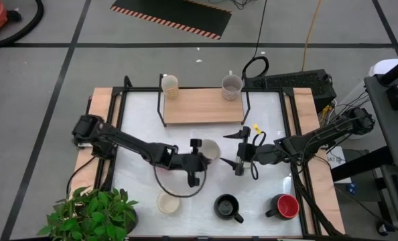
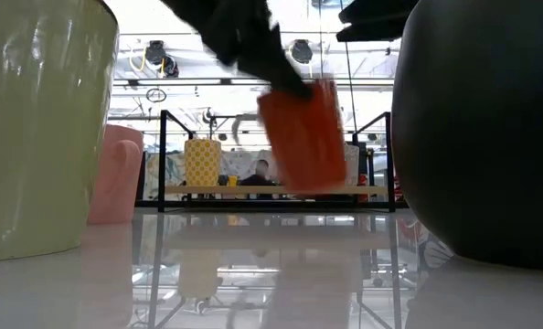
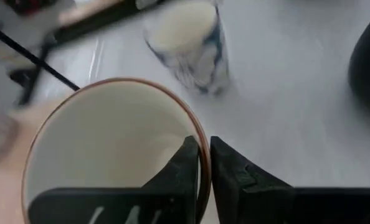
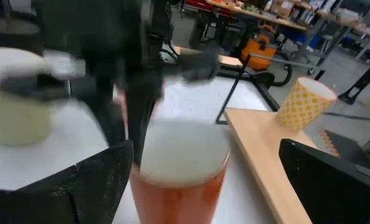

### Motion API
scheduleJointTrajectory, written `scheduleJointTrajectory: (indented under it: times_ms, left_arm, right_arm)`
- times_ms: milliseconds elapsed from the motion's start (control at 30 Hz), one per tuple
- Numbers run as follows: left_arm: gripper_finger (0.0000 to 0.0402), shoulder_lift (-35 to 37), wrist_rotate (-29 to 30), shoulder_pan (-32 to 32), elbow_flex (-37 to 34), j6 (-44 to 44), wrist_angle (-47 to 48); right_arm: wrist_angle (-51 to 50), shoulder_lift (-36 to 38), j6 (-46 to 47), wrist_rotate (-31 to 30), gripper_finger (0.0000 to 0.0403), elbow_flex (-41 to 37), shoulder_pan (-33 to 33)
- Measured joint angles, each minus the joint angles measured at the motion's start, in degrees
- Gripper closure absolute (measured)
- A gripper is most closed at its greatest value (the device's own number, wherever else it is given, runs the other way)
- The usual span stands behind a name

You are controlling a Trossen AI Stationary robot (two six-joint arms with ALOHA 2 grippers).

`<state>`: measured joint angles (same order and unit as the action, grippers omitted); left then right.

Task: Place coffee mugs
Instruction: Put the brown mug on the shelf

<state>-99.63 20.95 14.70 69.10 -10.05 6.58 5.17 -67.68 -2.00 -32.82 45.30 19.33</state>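
My left gripper (image 1: 200,155) is shut on a reddish mug with a white inside (image 1: 210,150) at mid-table, in front of the wooden shelf. In the low view this mug (image 2: 303,137) hangs tilted above the table. My right gripper (image 1: 241,161) is open just right of it. In the right wrist view its fingers stand wide on either side of the mug (image 4: 179,180), and I see no touch. A yellow dotted mug (image 1: 170,86) and a whitish mug (image 1: 231,86) stand on the shelf. A cream mug (image 1: 167,201), a black mug (image 1: 227,206) and a red-and-black mug (image 1: 286,206) stand near the table's near edge. My left gripper holds the reddish mug by its rim (image 3: 197,134), with one finger (image 3: 182,168) inside the cup and the other (image 3: 232,171) outside the wall. The fingers come from above, slanting toward the table's right. The mug is lifted clear and tilted under the fingers.
The wooden shelf (image 1: 202,107) on a black frame spans the table's far middle. A green potted plant (image 1: 92,214) fills the near left corner. A pink mug (image 2: 116,174) shows in the low view; the high view hides it. Cables hang by the right arm.
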Motion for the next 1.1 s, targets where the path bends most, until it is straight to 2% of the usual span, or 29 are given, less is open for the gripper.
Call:
scheduleJointTrajectory:
  times_ms: [133,267,367,433,600,700,800,867,933,1100]
  left_arm:
    - [0.0378,5.2,-2.1,-1.8,0.5,-6.3,5.4]
    - [0.0379,10.5,-6.1,-2.5,0.4,-16.5,11.8]
    - [0.0379,14.2,-7.2,-2.0,0.5,-24.0,15.8]
    - [0.0379,15.9,-8.2,-1.8,0.5,-28.4,18.1]
    - [0.0379,19.3,-11.5,-1.4,0.5,-40.1,18.2]
    - [0.0379,20.3,-15.2,-1.2,0.5,-47.1,18.5]
    - [0.0379,20.9,-19.7,-1.2,0.5,-52.3,17.2]
    - [0.0379,21.2,-21.7,-1.3,0.5,-54.9,15.7]
    - [0.0379,21.2,-22.3,-1.6,0.5,-56.0,14.4]
    - [0.0379,21.2,-22.2,-2.7,0.5,-56.3,13.2]
  right_arm:
    - [0.1,0.5,-5.3,-1.2,0.0009,0.0,-1.0]
    - [2.8,2.7,-13.3,-4.9,0.0009,0.0,-1.9]
    - [4.1,6.2,-16.8,-2.8,0.0009,0.0,-3.6]
    - [3.6,9.1,-15.6,2.0,0.001,0.1,-5.3]
    - [0.4,15.1,-5.7,22.6,0.001,0.1,-11.6]
    - [1.0,15.6,-1.8,32.9,0.001,0.1,-14.0]
    - [2.0,14.5,0.1,37.5,0.001,0.1,-15.6]
    - [1.8,13.2,0.9,37.6,0.001,0.1,-16.5]
    - [1.8,11.4,2.1,38.5,0.001,0.1,-17.4]
    - [1.3,6.6,3.4,47.1,0.0009,1.1,-19.1]
